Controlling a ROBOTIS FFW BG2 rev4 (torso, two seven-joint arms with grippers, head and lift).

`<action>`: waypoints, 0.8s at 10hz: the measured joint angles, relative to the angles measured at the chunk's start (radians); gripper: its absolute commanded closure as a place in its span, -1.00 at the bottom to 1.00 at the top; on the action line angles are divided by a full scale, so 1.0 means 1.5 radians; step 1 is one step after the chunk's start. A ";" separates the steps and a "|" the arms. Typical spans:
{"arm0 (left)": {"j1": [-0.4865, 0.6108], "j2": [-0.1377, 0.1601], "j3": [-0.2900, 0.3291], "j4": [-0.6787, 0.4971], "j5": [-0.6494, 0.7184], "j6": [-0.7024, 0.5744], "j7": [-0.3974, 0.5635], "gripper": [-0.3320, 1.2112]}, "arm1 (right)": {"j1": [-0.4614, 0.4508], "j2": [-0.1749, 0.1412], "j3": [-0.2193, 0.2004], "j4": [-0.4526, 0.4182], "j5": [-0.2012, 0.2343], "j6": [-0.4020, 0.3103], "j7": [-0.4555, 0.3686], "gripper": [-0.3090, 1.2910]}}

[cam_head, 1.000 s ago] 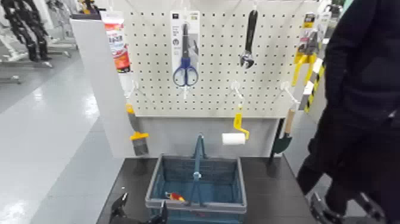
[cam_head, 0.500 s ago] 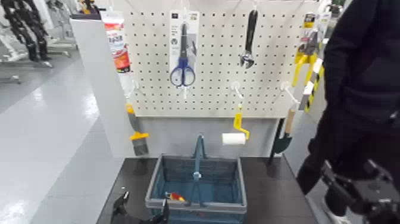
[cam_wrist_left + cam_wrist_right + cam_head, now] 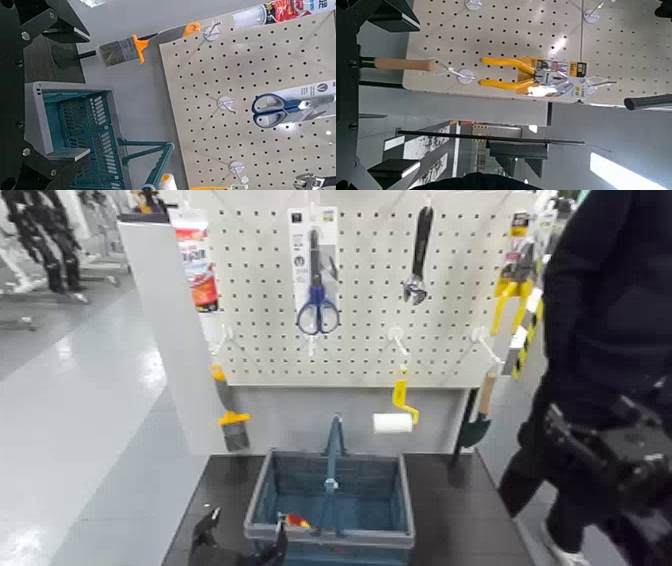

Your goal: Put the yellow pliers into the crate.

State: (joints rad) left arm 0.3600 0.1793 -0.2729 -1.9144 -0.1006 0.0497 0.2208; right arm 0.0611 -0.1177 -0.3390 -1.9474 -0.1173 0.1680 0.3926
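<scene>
Yellow pliers [image 3: 511,282] hang on a peg at the far right edge of the pegboard [image 3: 370,340], carded, above the desk [image 3: 455,510]. In the right wrist view we see them clearly [image 3: 514,75]: two long curved handles, head fixed to the card.

Crate [image 3: 405,510] sits on the desk near its front edge, centre, hoop handle up. Something small, red/yellow, lies inside it; can't tell what.

R gripper [image 3: 590,445] is raised off the desk's right edge, below and right of the pliers, not touching. Its jaws look spread in the wrist view, nothing between them. L gripper [image 3: 235,545] is low at the front left corner of the desk, beside the crate, jaws apart and empty, idle.

Handling, our judgement: steel tool, so stiff and fairly heavy for its size; card is thin and floppy, poor place to grip. Handles probably rubbery, decent friction. We'd pinch across both handles near mid-length, then lift up and off the peg before pulling away.

Hard to see: peg hook behind the card hidden; head view cuts the pliers' card partly; a person in dark clothes [image 3: 610,300] stands right beside them.
</scene>
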 measured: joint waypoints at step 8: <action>-0.009 0.003 -0.006 0.001 0.003 0.002 -0.004 -0.21 | -0.212 -0.105 0.014 0.163 -0.055 0.015 0.091 -0.48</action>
State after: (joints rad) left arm 0.3472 0.1841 -0.2822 -1.9123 -0.0967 0.0522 0.2147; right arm -0.2563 -0.2746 -0.3182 -1.7028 -0.1998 0.1910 0.5290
